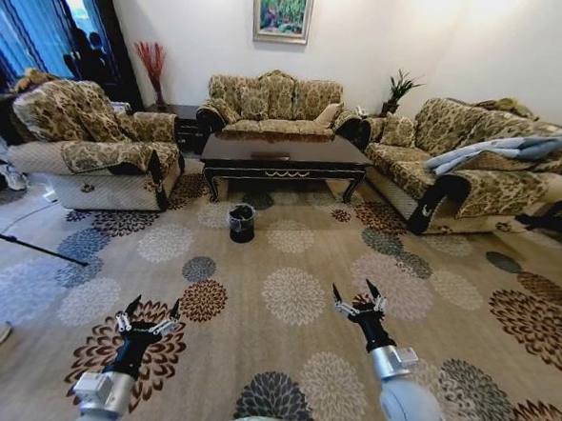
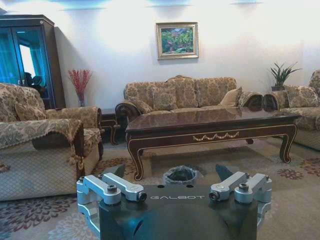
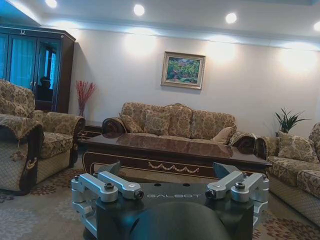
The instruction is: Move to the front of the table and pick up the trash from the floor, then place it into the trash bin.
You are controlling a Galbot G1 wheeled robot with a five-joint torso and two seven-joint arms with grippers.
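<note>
I see the floor (image 1: 288, 259) as beige carpet strewn with round flower medallions in brown, grey and cream. The table (image 1: 284, 155) on it is glossy dark brown, with a gold scroll ornament (image 2: 216, 136) on its apron. Just in front of the table sits the trash bin (image 1: 242, 222), black with a clear crinkly liner. Around the table, the sofas (image 1: 273, 103) wear a tan and gold floral print with dark trim. My left gripper (image 1: 148, 316) and right gripper (image 1: 357, 301) are silver with black fingertips
</note>
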